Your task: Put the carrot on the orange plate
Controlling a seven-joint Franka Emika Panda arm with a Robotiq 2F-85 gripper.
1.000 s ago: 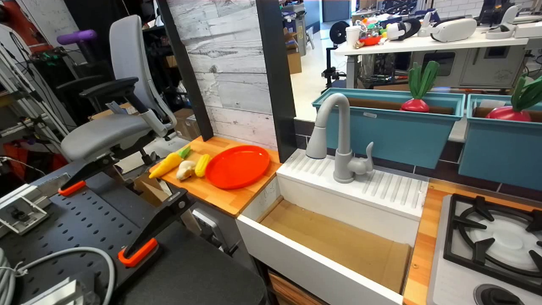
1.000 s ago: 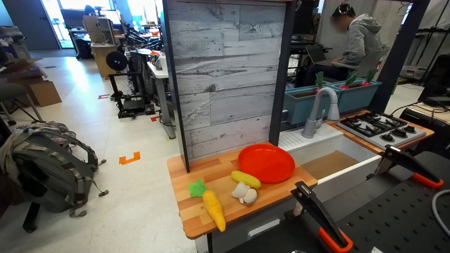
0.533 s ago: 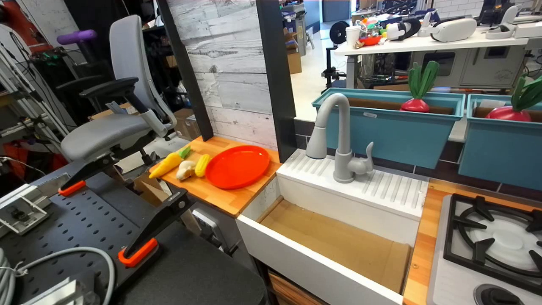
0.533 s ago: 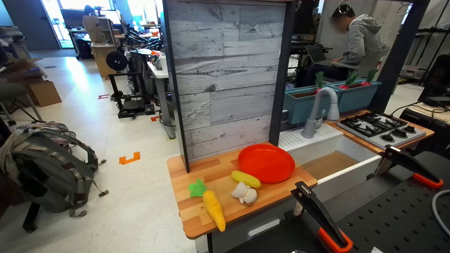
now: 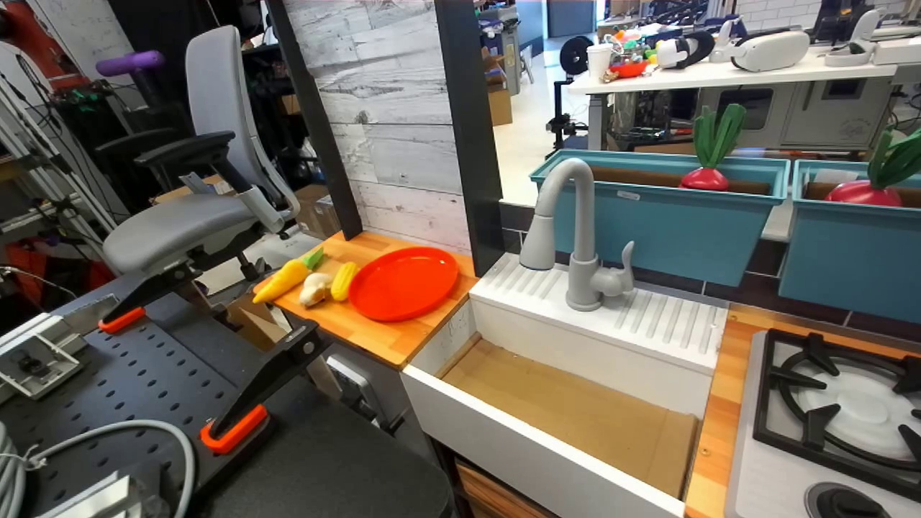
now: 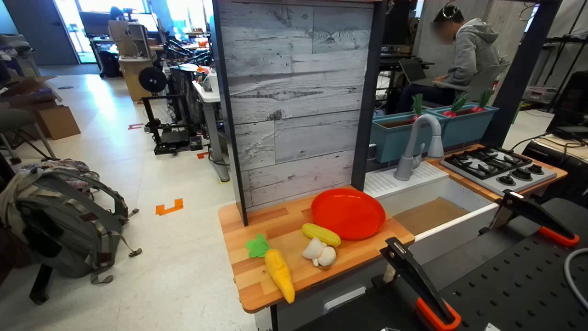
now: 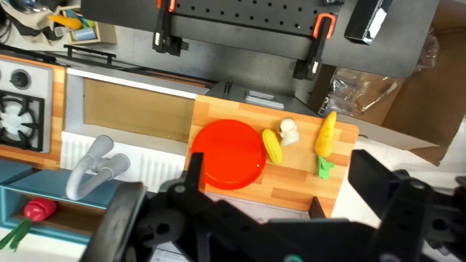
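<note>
Carrot (image 7: 325, 135), orange plate (image 7: 231, 154): unmoved since the earlier exterior frames.
Carrot: lies on the counter (image 7: 289, 182), well apart from the plate, corn (image 7: 272, 146) and white toy (image 7: 290, 137) between.
Plate rim: partly hidden behind one finger (image 7: 194, 170) in the wrist view.
End effector (image 7: 279, 162): fingers stand wide apart above the counter; the bottom edge crops its body.
Arm: pose unclear.
</note>
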